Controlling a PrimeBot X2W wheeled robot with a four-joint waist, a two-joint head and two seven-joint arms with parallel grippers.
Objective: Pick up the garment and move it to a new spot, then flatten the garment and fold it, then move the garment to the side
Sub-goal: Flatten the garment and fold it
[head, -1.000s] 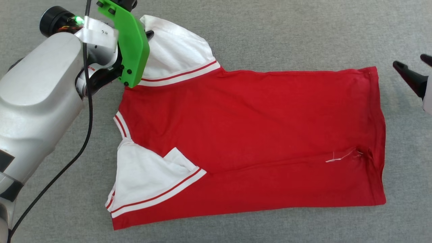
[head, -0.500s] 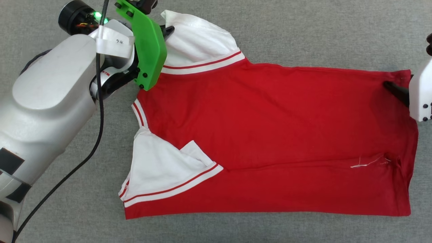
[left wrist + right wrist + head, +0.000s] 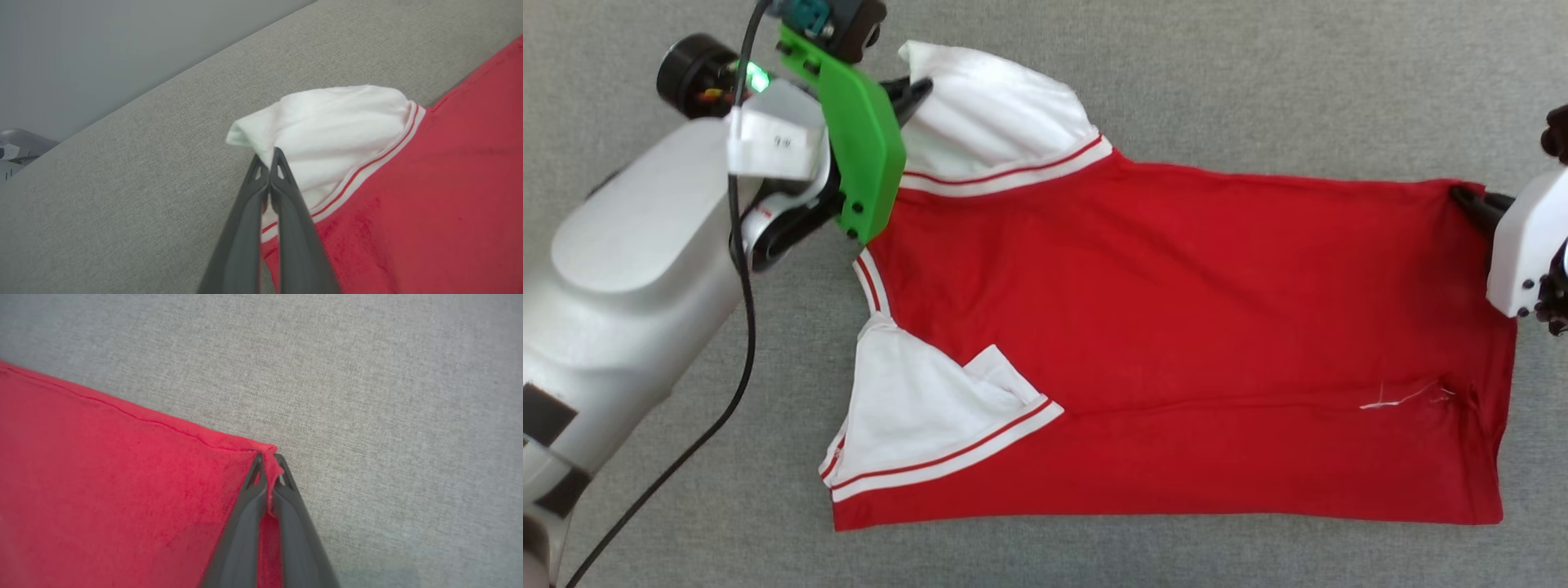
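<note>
While the red short-sleeved T-shirt [image 3: 1176, 327] of thin soft fabric, with white sleeves and striped trim, lies spread across the grey fabric-covered worktop [image 3: 1258, 82], collar toward the robot's left, both arms grip it along its far edge. The left end effector [image 3: 267, 157] is pinched tight on the edge of the far white sleeve [image 3: 327, 122], which bunches up off the surface. The right end effector [image 3: 269, 457] is clamped on the far corner of the red bottom hem, a small fold of cloth caught between its dark fingers [image 3: 241, 522]. The near sleeve [image 3: 915, 416] lies flat, one corner folded over.
</note>
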